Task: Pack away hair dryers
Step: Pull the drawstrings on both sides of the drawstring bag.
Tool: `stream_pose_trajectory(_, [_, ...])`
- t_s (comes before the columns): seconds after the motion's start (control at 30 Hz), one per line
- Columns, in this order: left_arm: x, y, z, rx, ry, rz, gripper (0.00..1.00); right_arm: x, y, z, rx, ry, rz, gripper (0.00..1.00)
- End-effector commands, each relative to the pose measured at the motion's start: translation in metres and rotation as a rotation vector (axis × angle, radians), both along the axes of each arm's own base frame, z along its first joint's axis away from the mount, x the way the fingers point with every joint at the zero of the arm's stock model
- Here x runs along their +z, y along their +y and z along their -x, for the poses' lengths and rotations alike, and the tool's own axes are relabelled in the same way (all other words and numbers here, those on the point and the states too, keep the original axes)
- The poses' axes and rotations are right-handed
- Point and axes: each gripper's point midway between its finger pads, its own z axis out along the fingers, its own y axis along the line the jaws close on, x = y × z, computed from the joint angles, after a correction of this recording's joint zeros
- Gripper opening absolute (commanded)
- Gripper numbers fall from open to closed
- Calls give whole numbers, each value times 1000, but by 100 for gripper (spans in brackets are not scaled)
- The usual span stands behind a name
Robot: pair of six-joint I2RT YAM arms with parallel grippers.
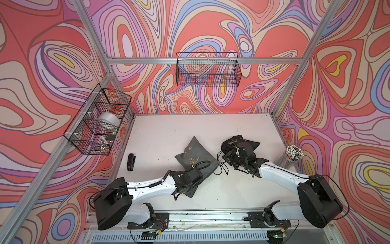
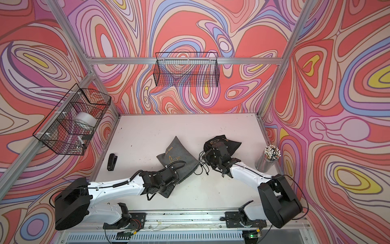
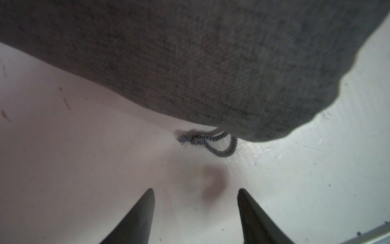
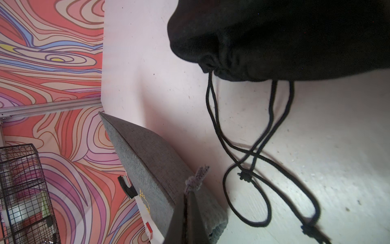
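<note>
Neither of the hair dryers is showing in any view. Both pouches are bulging, so I am judging that one is sitting inside the grey pouch [image 1: 195, 155] in the middle of the table [image 1: 168, 126] and the other inside the black pouch [image 1: 229, 143] just to its right.

The right gripper [image 4: 188, 200] is pinching together on the frayed tip of the grey drawstring [image 4: 198, 175], between the two pouches. The left gripper [image 3: 195, 191] is hanging with its jaws apart over bare table at the near end of the grey pouch. It is holding nothing, and a knotted cord end [image 3: 209, 141] is lying ahead of it.

The main risk is lying in that pinch. Only the very end of the cord is sitting in the jaws, so a firm pull is likely to be stripping it out. With nothing pinning the grey pouch, a pull may also be dragging the whole bag rightwards instead of cinching its mouth, and the dryer inside could be sliding out. Whether the mouth is drawn shut I cannot tell. The black pouch's loose cords [image 4: 253, 147] are trailing just beside the right gripper and could be snagging on it.

Gold print is showing on both pouches. The grey one is carrying an outline of a dryer and lettering beginning "Hair"; the black one's letters are too small for reading.
</note>
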Motion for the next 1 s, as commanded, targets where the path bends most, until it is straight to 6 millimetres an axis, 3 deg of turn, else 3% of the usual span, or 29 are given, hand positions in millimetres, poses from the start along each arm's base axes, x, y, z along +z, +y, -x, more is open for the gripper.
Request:
stream_pose_trajectory(0.0, [-1, -10, -11, -21, -27, 9, 64, 4, -1, -5, -1, -12, 10, 0])
stream_pose_trajectory(0.6, [-14, -23, -26, -123, -54, -21, 63, 4, -2, -4, -4, -11, 9, 0])
stream_pose_trajectory(0.7, [-17, -27, -23, -142, -26, -14, 54, 4, -2, -4, -5, -12, 10, 0])
stream_pose_trajectory(0.87, [-22, -28, -18, -140, 12, -9, 26, 7, -2, -5, -7, -17, 12, 0])
stream_pose_trajectory(0.97, [-20, -27, -15, -130, 17, 9, 25, 8, -4, -6, -11, -18, 15, 0])
